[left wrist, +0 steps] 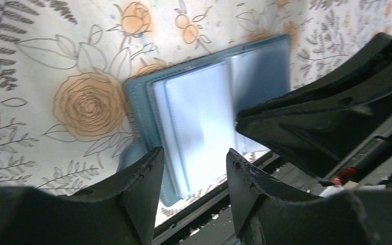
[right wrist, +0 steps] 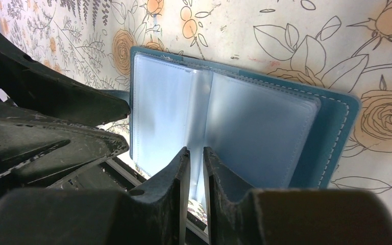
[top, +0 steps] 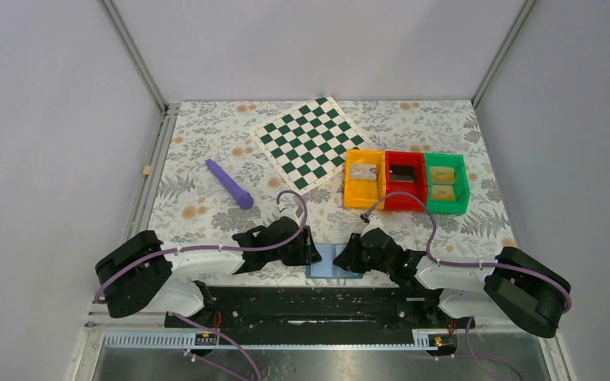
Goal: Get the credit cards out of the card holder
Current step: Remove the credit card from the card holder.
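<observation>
so the left gripper (left wrist: pixel 194 163) hangs open over the near edge of the wallet (left wrist: pixel 137 99). right gripper (right wrist: pixel 195 155) is almost pinched shut at the wallet's middle fold, can't tell if it's caught a sleeve (right wrist: pixel 255 127). two gold cards (top: pixel 442 175) sit in the green bin (top: pixel 447 208), back-right of the wallet.

Plain grey walls (top: pixel 48 119) enclose a floral table (top: pixel 445 127).

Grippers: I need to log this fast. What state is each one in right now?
Left gripper: open, over the card holder.
Right gripper: nearly closed over it; grip cannot be told.
</observation>
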